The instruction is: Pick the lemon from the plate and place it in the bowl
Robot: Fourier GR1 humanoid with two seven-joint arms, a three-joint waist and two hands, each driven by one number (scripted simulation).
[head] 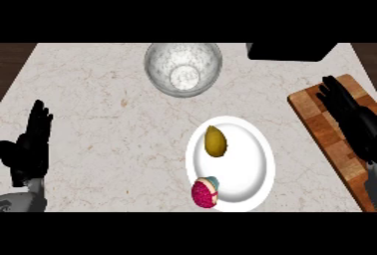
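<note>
The lemon (215,141) lies on the upper part of a white plate (254,169), apart from a red and teal ball (205,193) at the plate's lower rim. The glass bowl (183,67) stands beyond the plate near the counter's (110,109) far edge, with bare marble between them. The left hand (31,144) rests at the left edge, fingers straight and up. The right hand (352,117) hovers over a wooden board (324,129), fingers straight. A dark object (290,51) at the top is cut off.
</note>
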